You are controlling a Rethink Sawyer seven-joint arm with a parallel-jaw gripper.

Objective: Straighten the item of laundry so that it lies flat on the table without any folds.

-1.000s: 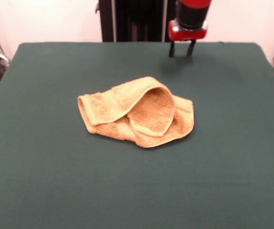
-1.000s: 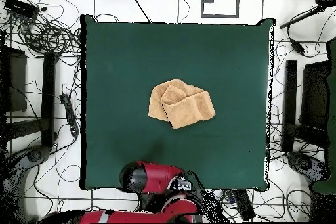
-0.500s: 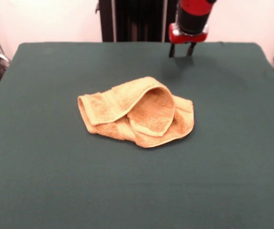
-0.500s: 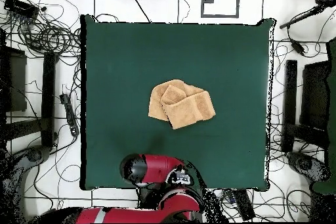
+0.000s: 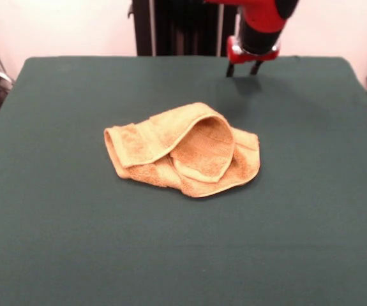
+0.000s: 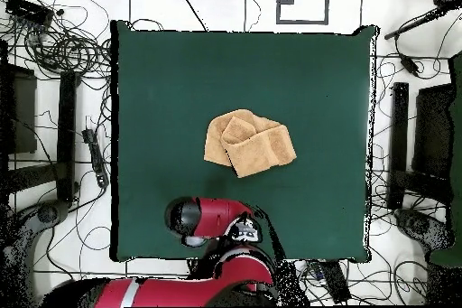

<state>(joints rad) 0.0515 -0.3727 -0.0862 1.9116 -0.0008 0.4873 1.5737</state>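
The golden-orange towel (image 5: 182,150) lies crumpled and folded over itself near the middle of the dark green table (image 5: 62,229). One flap curls up over the rest. It shows in the overhead view (image 6: 248,144) as a bunched shape. My gripper (image 5: 243,68) hangs above the table's far side, behind and right of the towel, apart from it. Its two dark fingers (image 5: 230,69) stand a little apart and hold nothing. In the overhead view the red arm (image 6: 217,219) covers the gripper, near the table's bottom edge.
Cables (image 6: 63,42) and dark equipment (image 6: 420,142) lie on the floor round the table in the overhead view. The robot's black pedestal (image 5: 177,29) stands behind the table's far edge.
The arm has shifted a little, the gripper tilting at the table's far side. The towel has not moved.
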